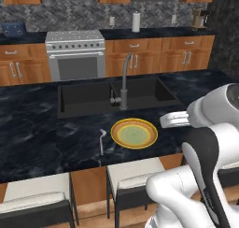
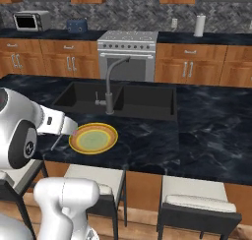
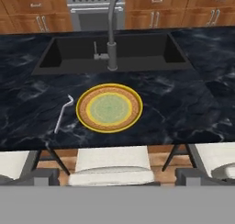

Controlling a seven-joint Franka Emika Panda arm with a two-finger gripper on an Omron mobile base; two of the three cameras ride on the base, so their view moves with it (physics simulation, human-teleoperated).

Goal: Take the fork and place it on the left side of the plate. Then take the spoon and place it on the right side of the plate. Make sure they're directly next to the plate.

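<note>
On the dark marble tabletop (image 3: 183,108), left of centre, I see the fork (image 3: 62,114) lying near the plate's (image 3: 109,108) left rim, not touching it. Behind the plate sits the sink (image 3: 82,53) with its faucet (image 3: 111,35). My gripper's jaws stand fully apart, holding nothing.

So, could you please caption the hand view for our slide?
A fork lies left of the yellow-rimmed plate on the dark counter, before the sink.

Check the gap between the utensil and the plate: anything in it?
Nothing. In the hand view, bare dark counter separates the slim utensil from the plate.
</note>
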